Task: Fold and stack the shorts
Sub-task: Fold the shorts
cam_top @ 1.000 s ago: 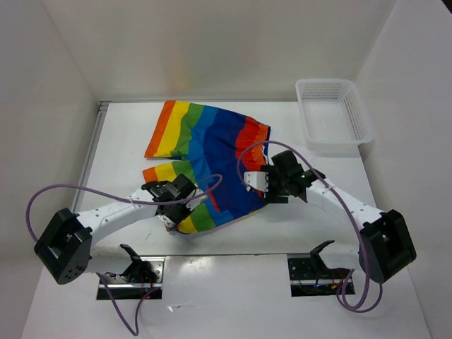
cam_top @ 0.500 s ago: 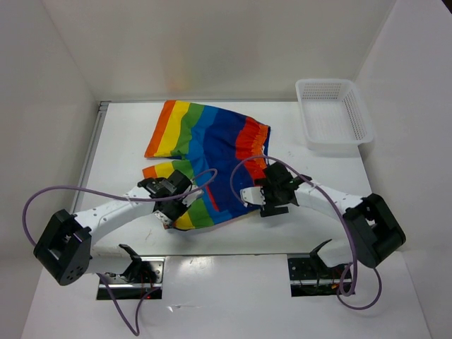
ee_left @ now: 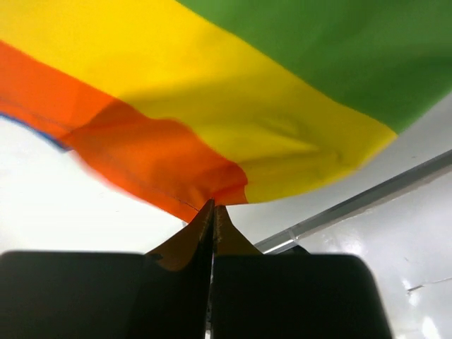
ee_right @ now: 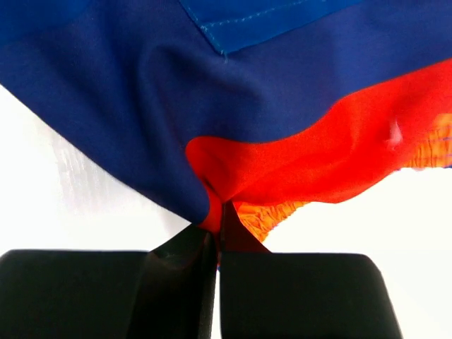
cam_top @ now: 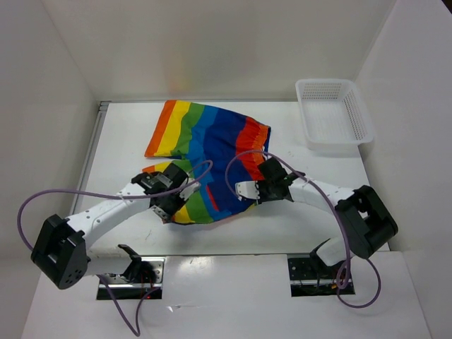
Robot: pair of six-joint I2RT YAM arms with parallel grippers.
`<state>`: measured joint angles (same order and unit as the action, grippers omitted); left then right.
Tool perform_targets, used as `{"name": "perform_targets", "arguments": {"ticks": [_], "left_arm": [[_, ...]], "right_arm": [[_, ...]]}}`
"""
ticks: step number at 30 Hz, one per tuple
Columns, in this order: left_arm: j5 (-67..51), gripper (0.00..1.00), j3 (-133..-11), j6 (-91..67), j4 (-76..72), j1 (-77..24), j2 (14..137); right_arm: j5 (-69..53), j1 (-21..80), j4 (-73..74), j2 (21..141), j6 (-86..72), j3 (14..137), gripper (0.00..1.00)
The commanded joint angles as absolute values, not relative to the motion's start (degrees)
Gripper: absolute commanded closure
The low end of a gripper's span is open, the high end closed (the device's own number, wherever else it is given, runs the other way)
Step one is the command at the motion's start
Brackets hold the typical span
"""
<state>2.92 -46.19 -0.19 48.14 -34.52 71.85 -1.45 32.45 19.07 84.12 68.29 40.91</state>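
The rainbow-striped shorts lie spread on the white table, waistband to the right. My left gripper is shut on the orange hem of the near leg, which is lifted off the table. Pinched in my shut right gripper is the near end of the red waistband; gathered orange elastic shows just beside the fingers. The near corner of the shorts in my left gripper is raised and drawn a little toward the far side.
A white mesh basket stands at the back right of the table. White walls close in the left, back and right. A metal strip runs along the table's left edge. Purple cables loop over both arms.
My right gripper moved left onto the waistband corner and shut on it. My left gripper carried the leg hem up and away from the near edge, bunching the near side of the shorts.
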Motion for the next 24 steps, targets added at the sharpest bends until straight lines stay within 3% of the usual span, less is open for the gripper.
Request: {"name": "perform_targets", "arguments": {"ticks": [1, 6, 11, 16, 20, 24], "left_arm": [[4.30, 1.00, -54.20, 0.00, 52.29, -32.70, 67.34], [7.65, 1.00, -62.80, 0.00, 58.17, -32.08, 60.13], [1.06, 1.00, -78.11, 0.00, 71.07, -32.08, 58.72], [-3.34, 1.00, -91.56, 0.00, 72.95, -26.91, 58.53], [4.17, 1.00, -96.33, 0.00, 61.55, -26.89, 62.22], [16.31, 1.00, -90.28, 0.00, 42.57, -26.89, 69.05]], "right_arm": [[-3.25, 35.06, 27.20, 81.31, 62.09, 50.41, 1.00], [-8.07, 41.47, 41.70, 75.33, 51.43, 63.60, 1.00], [-15.19, 42.28, 54.97, 72.34, 39.23, 74.87, 1.00], [-19.95, 42.28, 62.40, 68.39, 31.56, 83.31, 1.00], [-16.27, 42.28, 62.93, 66.01, 32.60, 80.96, 1.00], [-14.15, 42.28, 60.74, 63.55, 33.92, 74.73, 1.00]]}}
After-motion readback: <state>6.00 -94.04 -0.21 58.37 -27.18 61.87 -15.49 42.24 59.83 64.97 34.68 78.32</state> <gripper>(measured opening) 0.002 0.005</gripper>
